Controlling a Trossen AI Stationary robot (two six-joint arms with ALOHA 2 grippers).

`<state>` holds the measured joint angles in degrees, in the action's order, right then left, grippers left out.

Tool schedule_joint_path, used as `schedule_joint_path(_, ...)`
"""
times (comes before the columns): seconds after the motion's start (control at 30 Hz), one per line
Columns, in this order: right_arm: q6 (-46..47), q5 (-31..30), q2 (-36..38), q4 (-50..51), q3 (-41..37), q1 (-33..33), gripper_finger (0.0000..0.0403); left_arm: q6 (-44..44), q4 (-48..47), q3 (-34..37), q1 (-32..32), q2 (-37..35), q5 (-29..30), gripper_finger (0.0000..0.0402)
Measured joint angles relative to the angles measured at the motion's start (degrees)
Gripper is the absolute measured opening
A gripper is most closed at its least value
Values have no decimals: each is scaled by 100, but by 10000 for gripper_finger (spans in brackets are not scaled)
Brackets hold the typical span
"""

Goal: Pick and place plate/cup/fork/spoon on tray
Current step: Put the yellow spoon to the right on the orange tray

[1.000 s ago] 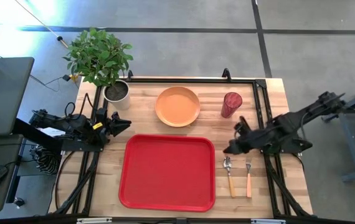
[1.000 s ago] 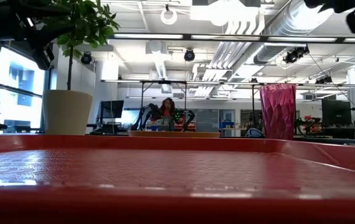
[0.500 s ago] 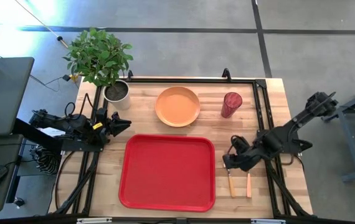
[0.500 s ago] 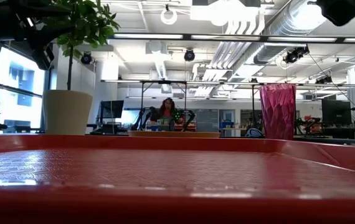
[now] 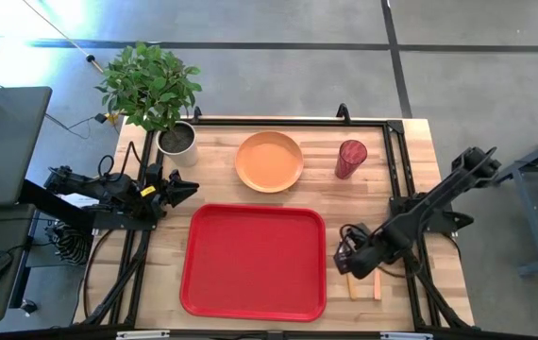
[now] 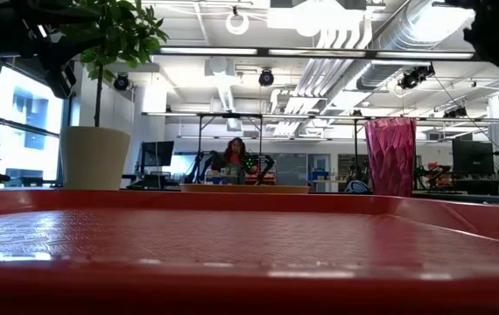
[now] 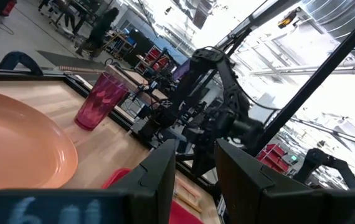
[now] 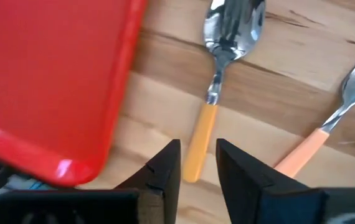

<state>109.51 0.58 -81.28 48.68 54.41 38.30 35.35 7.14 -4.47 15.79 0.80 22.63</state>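
Note:
The red tray point(image 5: 255, 260) lies at the table's near middle. The orange plate point(image 5: 269, 161) and the dark red cup point(image 5: 350, 158) stand beyond it. The spoon point(image 8: 210, 118) and the fork point(image 8: 317, 137) lie side by side on the wood right of the tray, handles toward the near edge. My right gripper point(image 8: 199, 149) is open just over the spoon's tan handle, one finger on either side; in the high view point(image 5: 344, 264) it covers the spoon's bowl. My left gripper point(image 5: 192, 186) waits open at the table's left, facing the plate.
A potted plant in a white pot point(image 5: 176, 140) stands at the far left corner. A black frame rail point(image 5: 396, 170) runs along the table's right side. Bare wood lies between the tray and the plate. A person point(image 6: 235, 156) sits far off in the room.
My right gripper has moved from beside the cup's near side toward the table's near edge and down, and now stands over the spoon, hiding the bowl and the fork's tines from above. Spoon and fork have not moved.

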Motion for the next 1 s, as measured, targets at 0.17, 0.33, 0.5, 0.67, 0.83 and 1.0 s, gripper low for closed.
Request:
schedule_joint_path(0.17,-7,222,-409,-2,0,0,136,0,0,0,0,0,13,103)
schedule_joint_path(0.33,3,227,-712,-39,-2,0,157,-2,0,0,0,-1,65,103)
schedule_joint_path(0.5,17,227,-1026,-179,-2,-4,161,-2,0,0,-2,0,78,103)
schedule_joint_path(0.67,17,227,-1323,-425,-4,-4,161,0,0,0,-1,0,79,103)
schedule_joint_path(0.83,19,206,-1541,-529,-4,-4,161,0,0,0,0,-1,79,103)
schedule_joint_path(1.0,107,187,-1717,-538,-4,-4,161,0,-2,0,-1,0,78,103)
